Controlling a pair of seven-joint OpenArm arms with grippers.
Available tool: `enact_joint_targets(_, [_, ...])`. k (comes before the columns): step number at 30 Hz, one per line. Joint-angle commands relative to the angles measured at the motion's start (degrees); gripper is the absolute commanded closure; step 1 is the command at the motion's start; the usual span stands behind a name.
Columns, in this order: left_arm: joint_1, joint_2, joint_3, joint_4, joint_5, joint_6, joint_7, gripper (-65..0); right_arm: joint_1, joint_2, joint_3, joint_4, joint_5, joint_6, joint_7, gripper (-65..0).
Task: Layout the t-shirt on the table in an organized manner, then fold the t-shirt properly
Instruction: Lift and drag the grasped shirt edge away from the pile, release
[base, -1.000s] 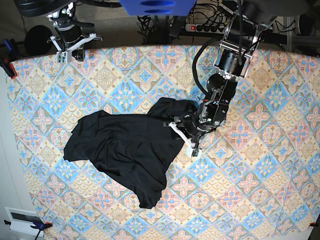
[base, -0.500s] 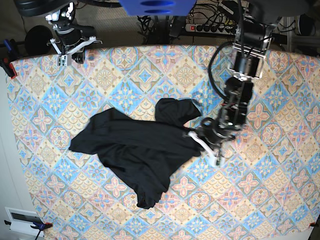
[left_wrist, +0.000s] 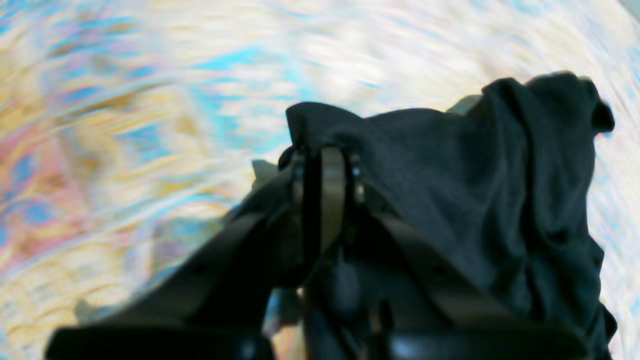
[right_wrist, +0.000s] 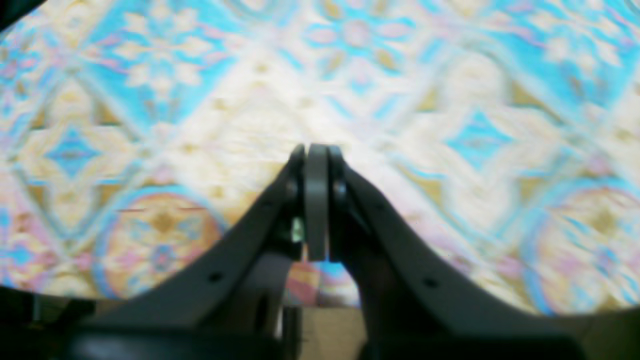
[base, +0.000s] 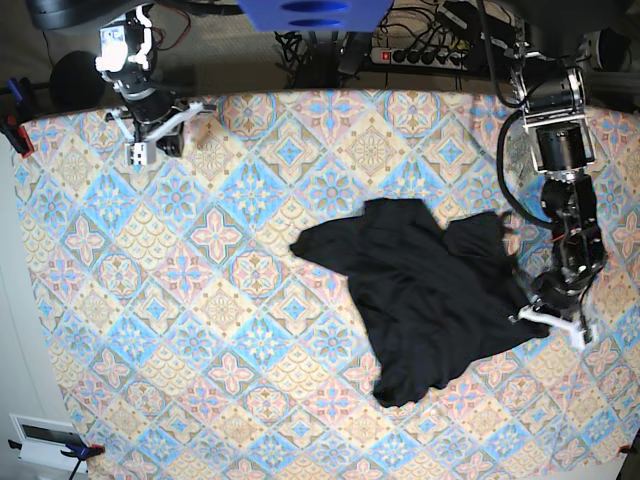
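The black t-shirt (base: 430, 290) lies crumpled right of the middle of the patterned table (base: 200, 300), with one edge stretched toward the right side. My left gripper (base: 552, 322) is shut on that right edge, low over the cloth near the table's right side. In the left wrist view the closed left gripper (left_wrist: 327, 165) pinches bunched t-shirt fabric (left_wrist: 475, 175). My right gripper (base: 143, 152) hovers at the far left corner, shut and empty. In the right wrist view the right gripper (right_wrist: 315, 152) has only the table (right_wrist: 150, 100) beneath it.
A power strip (base: 415, 55) and cables lie behind the far table edge. Clamps (base: 15, 130) hold the cloth at the left edge. A white box (base: 45, 440) sits past the near left corner. The table's right edge is close to my left gripper.
My left gripper closed on the t-shirt's edge and dragged the whole garment right, from the table's middle-left to its right half. The right gripper shifted slightly forward over the far left corner.
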Motion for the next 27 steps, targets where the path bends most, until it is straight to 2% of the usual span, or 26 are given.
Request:
enact_joint_targets(1, [-1.2,-1.4,0.0,1.0,-0.4,-0.4,-0.8,-1.8,0.4,0.5,-0.4,1.0,0.0,0.3,1.0,0.0])
enact_joint_targets(5, [-0.7,-2.9,1.7,2.0,-0.9,-0.1,1.5,-13.5,0.6,0.5,-2.5,1.0,0.0,0.3,1.0,0.0])
enact_joint_targets(7, [0.4,-3.6,1.8,4.3,-2.6,-0.5,6.6,-22.5,1.5,0.5,-3.5,0.9,0.0,0.3,1.0,0.0])
enact_joint_targets(9, [2.4,-3.8,1.9,9.8,-6.3,-1.8,10.1,-28.1,1.7,0.5,-3.9,0.8,0.0,0.3,1.0,-0.1])
enact_joint_targets(11, [5.8,-3.8,1.6,16.2,-10.1,-3.6,12.9,-29.2,1.7,0.5,-4.3,0.8,0.0,0.3,1.0,-0.1])
enact_joint_targets(15, [14.6,-3.2,2.0,31.1,-14.9,-3.7,18.0,-29.2,2.4,0.5,-4.6,0.8,0.0,0.3,1.0,-0.1])
enact_joint_targets(16, [16.1,-1.9,2.9,33.1,-15.0,-3.7,18.7,-29.2,2.5,0.5,-4.6,0.8,0.0,0.3,1.0,-0.1])
enact_joint_targets(18, [17.5,0.1,4.9,33.6,-14.2,-3.7,19.0,-29.2,2.5,0.5,-4.6,0.8,0.0,0.3,1.0,-0.1])
enact_joint_targets(22, [18.0,4.8,9.0,30.0,-8.7,-3.6,18.8,-29.2,2.5,0.5,-4.6,0.8,0.0,0.3,1.0,-0.1])
enact_joint_targets(27, [16.5,11.1,10.2,25.1,-2.0,-3.6,18.8,-29.2,2.5,0.5,-4.6,0.8,0.0,0.3,1.0,-0.1])
